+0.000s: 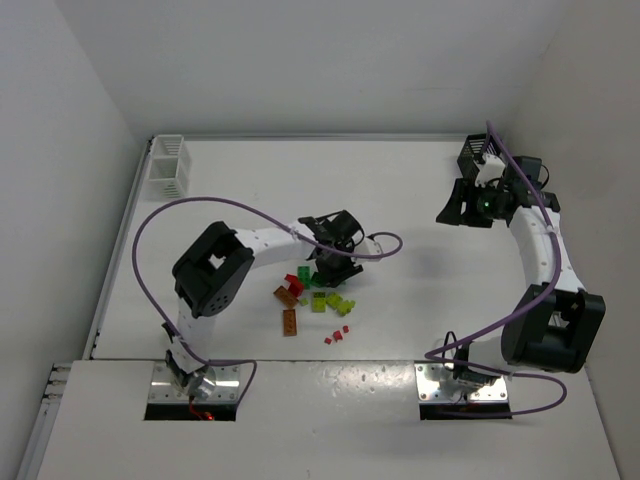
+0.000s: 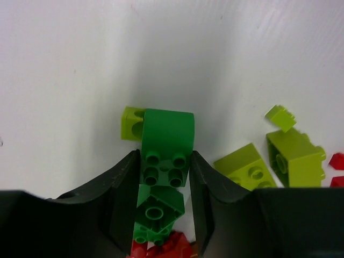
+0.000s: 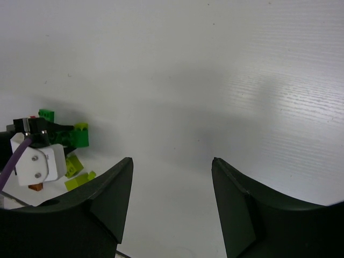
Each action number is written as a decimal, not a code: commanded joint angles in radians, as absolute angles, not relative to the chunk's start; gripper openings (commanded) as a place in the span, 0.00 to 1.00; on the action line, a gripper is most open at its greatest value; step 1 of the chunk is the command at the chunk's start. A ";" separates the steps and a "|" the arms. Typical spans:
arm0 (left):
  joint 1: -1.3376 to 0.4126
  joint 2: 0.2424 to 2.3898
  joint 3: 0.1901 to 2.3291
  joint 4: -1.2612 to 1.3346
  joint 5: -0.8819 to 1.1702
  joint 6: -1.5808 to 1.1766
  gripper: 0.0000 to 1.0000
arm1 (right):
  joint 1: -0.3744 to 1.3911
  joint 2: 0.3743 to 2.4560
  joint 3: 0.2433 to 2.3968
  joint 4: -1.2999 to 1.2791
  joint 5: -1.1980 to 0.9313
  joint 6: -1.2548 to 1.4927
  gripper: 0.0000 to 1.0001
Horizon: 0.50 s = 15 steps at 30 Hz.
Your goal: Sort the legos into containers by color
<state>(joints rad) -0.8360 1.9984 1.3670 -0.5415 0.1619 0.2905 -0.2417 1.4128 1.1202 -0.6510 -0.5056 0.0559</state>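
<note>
The legos point(image 1: 312, 298) lie in a loose pile of red, orange, dark green and lime pieces at the table's middle. My left gripper point(image 2: 164, 156) is down in that pile, both fingers pressed against the sides of a dark green lego point(image 2: 166, 146). A second dark green lego point(image 2: 157, 207) and a red one point(image 2: 164, 248) sit deeper between the jaws. A lime lego point(image 2: 130, 122) touches the held brick's far left corner. My right gripper point(image 1: 462, 203) hangs open and empty at the back right, beside the black container point(image 1: 480, 152). The white container point(image 1: 166, 167) stands at the back left.
More lime legos point(image 2: 294, 157) lie just right of the left fingers, with a red piece point(image 2: 336, 161) at the frame edge. Small red bits point(image 1: 336, 335) and an orange brick point(image 1: 289, 321) sit on the pile's near side. Walls close the table's left, back and right.
</note>
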 commanded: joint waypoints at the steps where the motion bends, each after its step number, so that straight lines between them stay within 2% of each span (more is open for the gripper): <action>1: -0.815 1.921 1.338 -0.564 0.123 0.325 0.21 | -0.247 1.371 1.121 -0.620 -0.512 0.049 0.60; 10: -0.749 1.611 1.365 -0.708 0.248 0.351 0.13 | -0.236 1.371 1.112 -0.629 -0.543 0.049 0.60; 15: -0.514 1.502 1.445 -0.723 0.337 0.247 0.10 | -0.236 1.382 1.131 -0.629 -0.552 0.049 0.60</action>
